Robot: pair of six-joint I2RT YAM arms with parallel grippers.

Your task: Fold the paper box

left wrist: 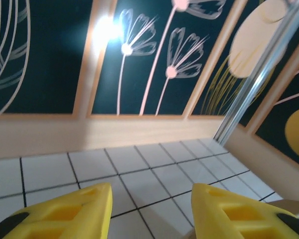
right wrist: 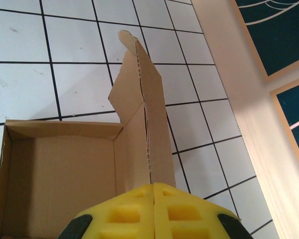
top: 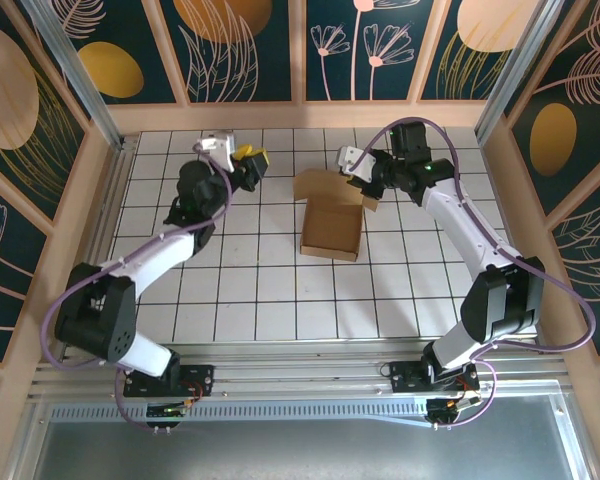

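Corrugated brown paper box, creased flap apparently in pinch of yellow-padded right gripper; left gripper agape.

A: Paper box?
B: Plain kraft brown, unprinted, inside and out.
A: Beneath the box?
B: Table in white tiles, dark grid lines.
A: Behind the box?
B: Wall panels, dark teal, with pale pink flower outlines and ochre ovals; light wood frames.
A: Either side of the box?
B: Yellow, black-cornered, on the left gripper and right gripper; arms white and black.
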